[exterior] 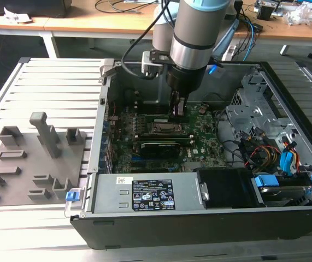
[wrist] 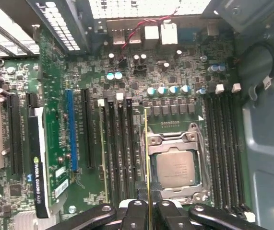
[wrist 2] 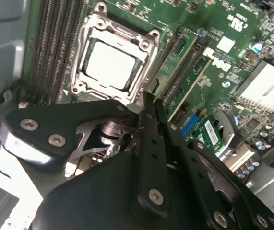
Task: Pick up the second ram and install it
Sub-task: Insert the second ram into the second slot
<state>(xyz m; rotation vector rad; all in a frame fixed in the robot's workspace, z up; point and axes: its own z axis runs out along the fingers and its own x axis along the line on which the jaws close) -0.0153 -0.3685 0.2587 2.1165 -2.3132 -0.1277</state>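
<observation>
Slatted grey bench [exterior: 46,82] is carrying an open computer case [exterior: 145,218]. Inside it, the end effector [wrist: 147,211] is pinching the second ram [wrist: 147,158] edge-on, upright, just beside the CPU socket [wrist: 175,165], above the motherboard [wrist: 175,81] slots.

A green motherboard [wrist: 175,72] is seen, with black slots [wrist: 225,153], one blue slot [wrist: 71,129] and a silver socket [wrist: 175,165]. A black claw [wrist: 148,218] and grey holder [exterior: 33,158] are shown.
</observation>
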